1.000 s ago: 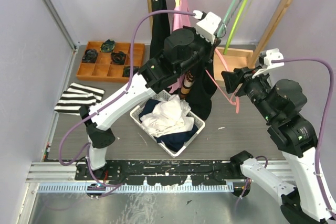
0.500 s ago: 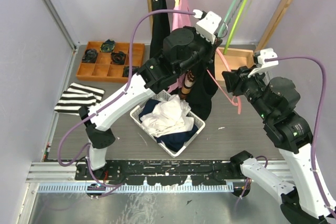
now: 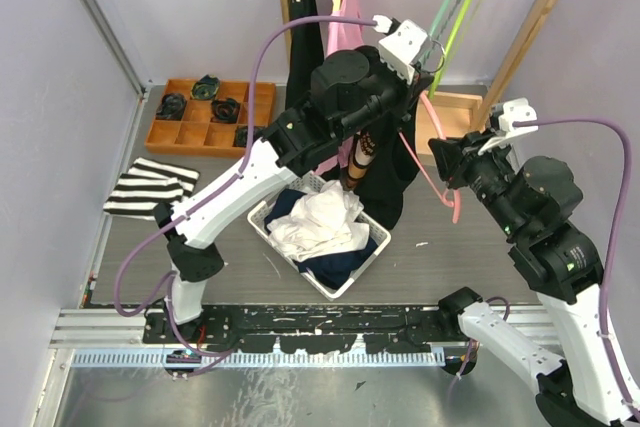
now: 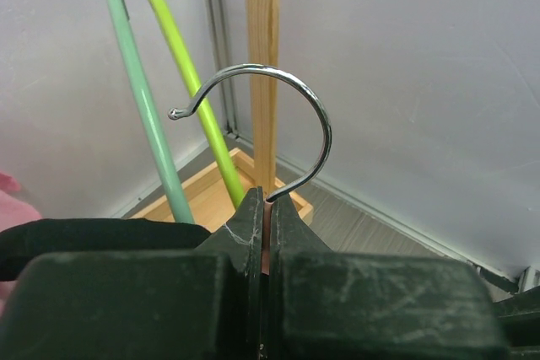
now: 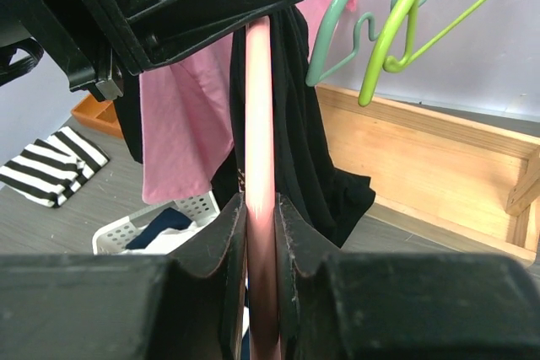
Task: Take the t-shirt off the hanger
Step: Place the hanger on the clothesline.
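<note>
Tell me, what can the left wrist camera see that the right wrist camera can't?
Only the left wrist view shows the metal hook, pinched at its bottom by the left gripper. Only the right wrist view shows the pink hanger arm squeezed in the right gripper, the black t-shirt hanging down, a striped cloth and a white basket. Both show the mint hanger, the lime hanger and the wooden rack base.

Black t-shirt (image 3: 385, 182) apparently half off pink hanger (image 3: 437, 183)
</note>
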Controlling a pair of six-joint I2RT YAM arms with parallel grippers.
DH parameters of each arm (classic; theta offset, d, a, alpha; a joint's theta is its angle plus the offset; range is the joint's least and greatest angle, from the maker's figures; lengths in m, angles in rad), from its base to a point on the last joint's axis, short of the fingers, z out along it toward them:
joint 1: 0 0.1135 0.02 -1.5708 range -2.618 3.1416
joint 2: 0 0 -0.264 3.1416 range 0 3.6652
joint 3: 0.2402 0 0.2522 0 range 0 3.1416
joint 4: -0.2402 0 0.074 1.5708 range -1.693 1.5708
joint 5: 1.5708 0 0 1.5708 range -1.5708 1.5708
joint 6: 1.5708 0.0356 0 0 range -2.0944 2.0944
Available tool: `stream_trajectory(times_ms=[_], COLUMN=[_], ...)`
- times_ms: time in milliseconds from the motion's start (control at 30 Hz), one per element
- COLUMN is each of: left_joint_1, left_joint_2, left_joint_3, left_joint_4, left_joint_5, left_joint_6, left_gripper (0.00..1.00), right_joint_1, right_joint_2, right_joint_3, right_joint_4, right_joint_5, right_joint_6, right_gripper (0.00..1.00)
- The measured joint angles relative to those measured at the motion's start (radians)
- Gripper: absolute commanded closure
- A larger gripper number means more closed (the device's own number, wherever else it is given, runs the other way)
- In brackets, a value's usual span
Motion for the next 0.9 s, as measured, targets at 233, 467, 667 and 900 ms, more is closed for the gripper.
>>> stream_trajectory(times_ms=[233, 467, 667, 900], left_joint_1=[-0.001, -0.001, -0.002, -0.002], left_joint_2=[0.057, 0.072, 0.071, -0.039], left_joint_3=[0.084, 0.101, 0.103, -0.078], left_joint_4=[-0.007, -0.009, 0.0, 0.035], left_joint_5=[0.05, 0.073, 0.081, 0.077], left_joint_6=[-0.008, -0.025, -0.025, -0.011], left_gripper=[0.96, 0.64, 0.47, 0.4], right_joint_1=[-0.002, -0.005, -0.005, -0.006], right_joint_2=[-0.023, -0.028, -0.028, -0.04], right_joint_3=[0.0, 0.003, 0.003, 0.003], right_joint_4=[-0.002, -0.025, -0.07, -0.071], right_joint_5=[0.039, 0.064, 0.084, 0.094], right_joint_6=[0.017, 0.045, 0.052, 0.05], right_gripper=[0.99, 0.99, 0.99, 0.99])
